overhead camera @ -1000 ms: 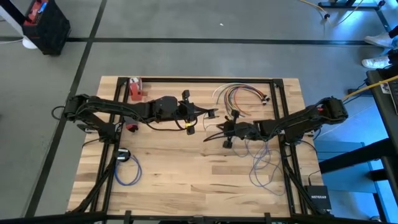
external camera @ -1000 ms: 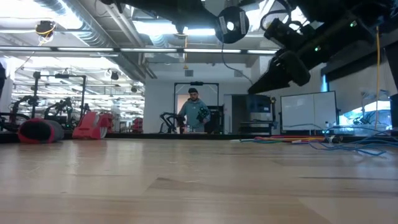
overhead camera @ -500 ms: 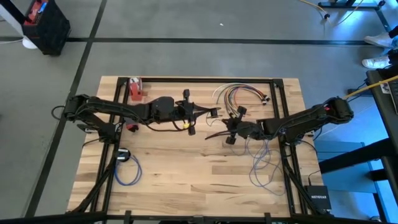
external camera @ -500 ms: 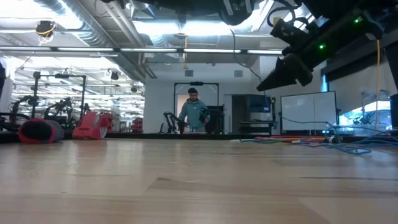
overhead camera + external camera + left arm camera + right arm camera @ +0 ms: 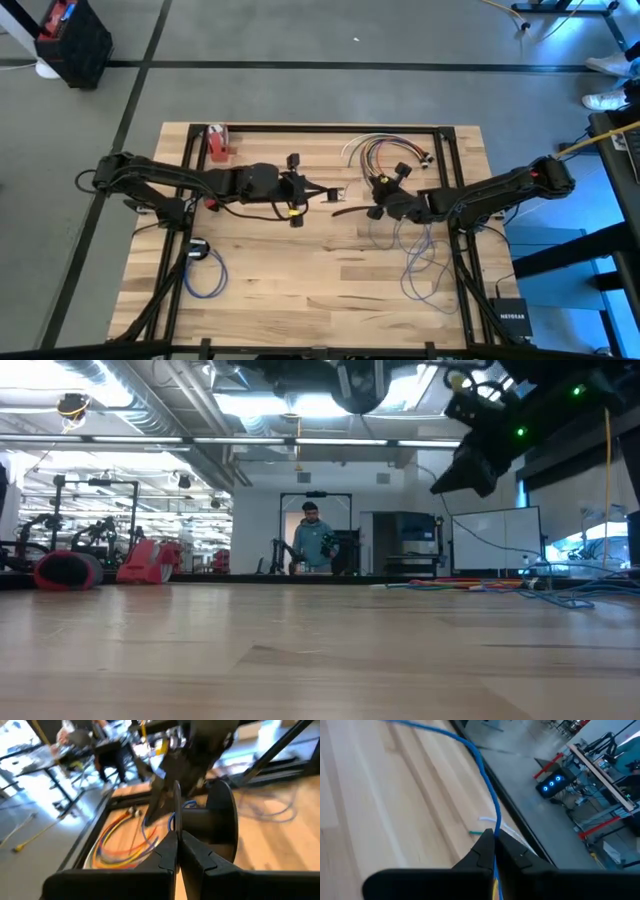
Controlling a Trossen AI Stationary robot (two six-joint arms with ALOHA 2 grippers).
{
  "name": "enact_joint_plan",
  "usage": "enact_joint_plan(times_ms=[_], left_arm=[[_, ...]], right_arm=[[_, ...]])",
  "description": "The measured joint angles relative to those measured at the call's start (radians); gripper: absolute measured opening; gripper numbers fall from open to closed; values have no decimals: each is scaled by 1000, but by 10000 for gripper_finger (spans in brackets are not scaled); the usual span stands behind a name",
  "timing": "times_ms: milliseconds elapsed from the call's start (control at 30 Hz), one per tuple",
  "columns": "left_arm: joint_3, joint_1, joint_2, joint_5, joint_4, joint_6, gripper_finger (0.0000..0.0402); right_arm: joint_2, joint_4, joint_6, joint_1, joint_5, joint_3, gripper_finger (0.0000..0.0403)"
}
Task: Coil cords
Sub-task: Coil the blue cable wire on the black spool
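**One cord coiled, one in hand, a bundle still waiting**

High view: the right gripper (image 5: pixel 374 179) and left gripper (image 5: pixel 335 193) meet near the table's middle, tips just apart. A blue cord (image 5: pixel 422 262) trails loose behind the right gripper toward that arm's side, uncoiled. A second blue cord (image 5: pixel 222 284) lies in a neat loop well behind the left gripper, so I judge one coil done. Beyond both tips, a bundle of coloured cords (image 5: pixel 385 152) sits spread and untouched. A red object (image 5: pixel 217 144) stands at the far corner, clear of the work.

Low view: both arms hang above the wood; a person stands in the room behind.

Left wrist view: its jaws are pressed together on the rim of a black spool; the right arm's tip sits just ahead, crowding it.

Right wrist view: jaws clamped on the blue cord, which runs forward from the fingertips (image 5: pixel 487 842).
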Motion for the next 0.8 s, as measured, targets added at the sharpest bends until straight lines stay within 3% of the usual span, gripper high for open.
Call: enact_joint_plan(times_ms=[133, 433, 600, 800], left_arm=[[0, 19, 9, -94, -32, -8, 5], [0, 59, 30, -101, -61, -49, 5], [0, 73, 52, -101, -36, -37, 5], [0, 98, 56, -100, -35, -50, 5]], right_arm=[[-76, 2, -1, 0, -12, 0, 11], [-264, 56, -77, 0, -11, 0, 11], [-303, 133, -129, 0, -35, 0, 11], [-297, 262, -143, 0, -179, 0, 11]])
